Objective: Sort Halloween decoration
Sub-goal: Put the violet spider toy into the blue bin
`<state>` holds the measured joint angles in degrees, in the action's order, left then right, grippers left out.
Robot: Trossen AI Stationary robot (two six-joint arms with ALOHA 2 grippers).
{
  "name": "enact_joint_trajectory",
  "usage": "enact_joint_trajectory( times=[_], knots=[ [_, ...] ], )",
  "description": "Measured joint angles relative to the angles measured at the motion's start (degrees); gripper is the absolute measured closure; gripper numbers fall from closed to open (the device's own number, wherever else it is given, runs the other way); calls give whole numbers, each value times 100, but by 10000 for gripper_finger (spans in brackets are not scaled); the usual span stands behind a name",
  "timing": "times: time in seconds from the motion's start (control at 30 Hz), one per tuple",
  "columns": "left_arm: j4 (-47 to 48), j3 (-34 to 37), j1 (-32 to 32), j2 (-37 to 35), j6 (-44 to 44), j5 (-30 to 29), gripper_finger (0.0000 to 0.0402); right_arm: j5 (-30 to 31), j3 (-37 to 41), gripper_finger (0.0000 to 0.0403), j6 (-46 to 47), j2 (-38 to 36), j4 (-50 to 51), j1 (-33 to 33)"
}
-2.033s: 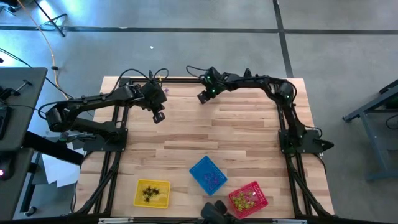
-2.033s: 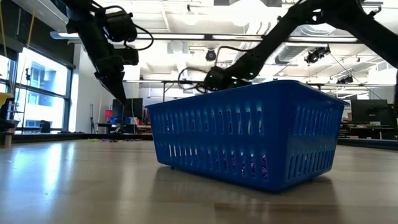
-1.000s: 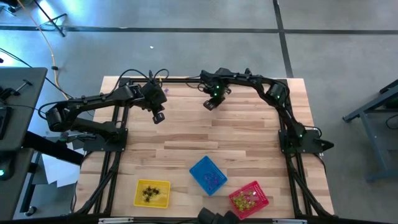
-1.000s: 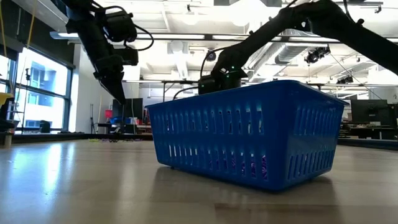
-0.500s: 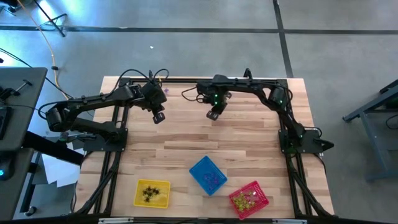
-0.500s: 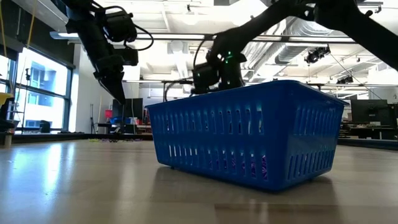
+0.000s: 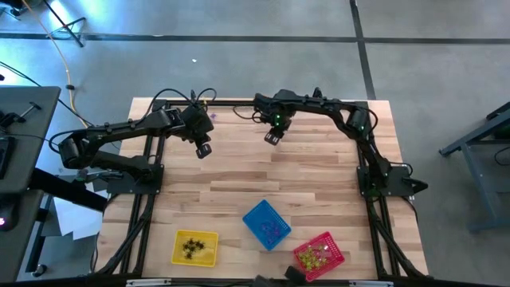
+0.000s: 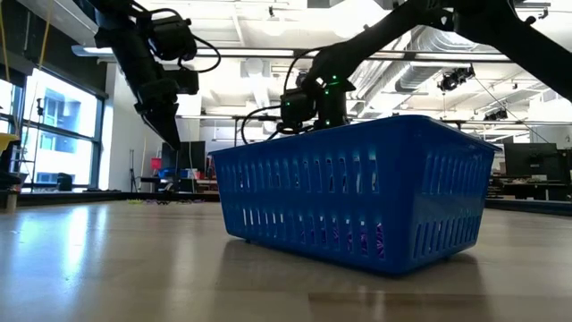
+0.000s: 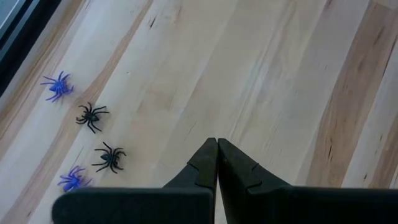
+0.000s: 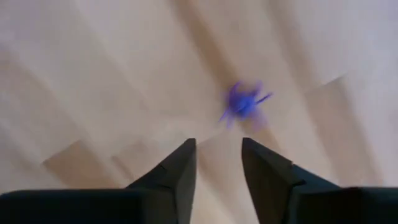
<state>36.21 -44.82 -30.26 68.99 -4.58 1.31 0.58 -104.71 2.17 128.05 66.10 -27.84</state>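
Yellow basket holds black spiders; blue basket, purple.

The light was bright and even, ceiling lamps glared in the low view, and the small purple spider trinket was blurred.

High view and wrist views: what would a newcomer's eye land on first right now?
Probably the three square mesh baskets along the table's near edge: yellow, blue and red. Next, the right pincer, open above a tiny purple spider trinket lying loose on the wood. The left pincer is shut, with small black spiders and purple ones off to one side.
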Motion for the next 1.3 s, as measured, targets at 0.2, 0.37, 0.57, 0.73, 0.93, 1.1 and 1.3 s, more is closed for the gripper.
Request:
enact_joint_trajectory(
  times=[0.2, 0.37, 0.57, 0.73, 0.93, 1.1, 1.3],
  knots=[
    [0, 0, 0, 0, -2, -1, 402, -40, -6, 224, -74, 9, -543, -197],
    [-1, 0, 0, 0, -11, -1, 402, -242, -13, 205, -72, 135, -712, -338],
    [-4, 0, 0, 0, -11, -4, 401, -314, -31, 203, -83, 411, -510, -459],
    [-7, 0, 0, 0, -11, -4, 401, -343, -48, 205, -225, 501, -450, -480],
    [-7, 0, 0, 0, -11, -4, 402, -415, -44, 238, -198, 514, -367, -476],
    [-4, 0, 0, 0, 0, -4, 401, -410, -39, 289, 22, 525, -325, -476],
    [-4, 0, 0, 0, 4, -4, 401, -499, -42, 367, 254, 525, -245, -474]
  ],
)
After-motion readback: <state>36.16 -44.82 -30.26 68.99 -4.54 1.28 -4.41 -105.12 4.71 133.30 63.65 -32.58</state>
